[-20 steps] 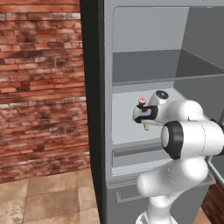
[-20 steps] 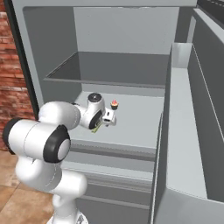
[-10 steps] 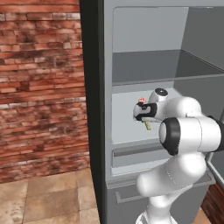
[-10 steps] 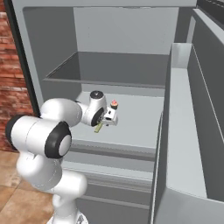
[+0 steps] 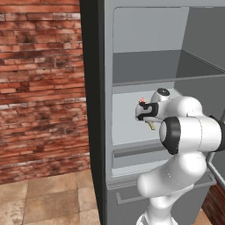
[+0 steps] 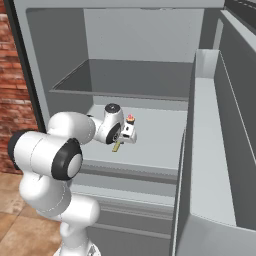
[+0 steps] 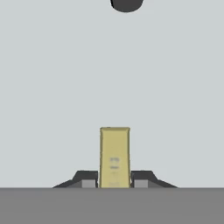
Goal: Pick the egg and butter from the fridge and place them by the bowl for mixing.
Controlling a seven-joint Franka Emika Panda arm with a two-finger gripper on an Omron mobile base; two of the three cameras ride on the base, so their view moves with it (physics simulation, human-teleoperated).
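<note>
- On the fridge middle shelf, left base view: the gripper reaches in under the upper shelf, the butter poking out pale yellow below the hand. A cupcake sits just behind the hand. The brick wall stands to the left. The big white arm joint hides part of the shelf.
- Right base view: the butter slants down from the gripper to the shelf; the cupcake is just beyond the hand. The open door fills the right side, only its edge seen from the left.
- Hand view: both fingers are clamped against the butter, which stands upright between them. A dark rounded thing lies at the top edge; I cannot tell what it is.
- Against a second ago, the jaws are still closed on the butter; the arm has barely shifted.
</note>
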